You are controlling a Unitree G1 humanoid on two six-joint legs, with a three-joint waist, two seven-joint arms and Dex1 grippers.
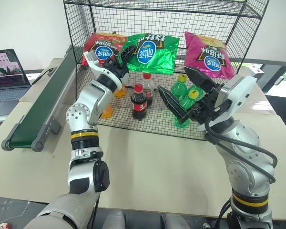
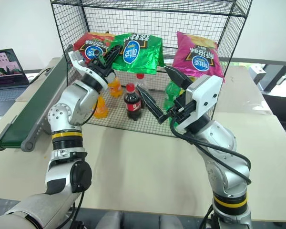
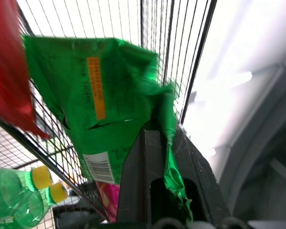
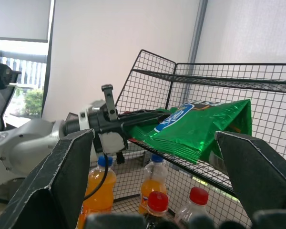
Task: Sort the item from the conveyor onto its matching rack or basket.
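My left claw [image 1: 120, 59] is clamped on one corner of the green bag [image 1: 151, 51], and the bag is already off the belt [image 1: 40, 107] and up at the rack [image 1: 238, 21]. It sits at the middle shelf, between the red bag [image 1: 101, 46] and the magenta bag [image 1: 209, 56], with its far end over the mesh and the pinched corner sticking out at the front. I judge the carrying mostly done. What is left is to ease the bag fully onto the shelf, let go and draw the arm back out. Whether its weight rests on the shelf yet, I cannot tell.

My right claw [image 1: 186, 93] holds nothing; its jaws stand wide apart in front of the rack, low and to the right of the bag, near the green bottles [image 1: 188, 98].

Below the bag, on the lower mesh, stand two cola bottles [image 1: 139, 101] and some orange bottles [image 4: 101, 188], partly hidden behind my left arm. They are clear of the shelf above. The red bag lies close beside my left claw, so pulling out could nudge it. A laptop [image 1: 7, 69] sits well apart, beyond the belt on the table [image 1: 148, 167].
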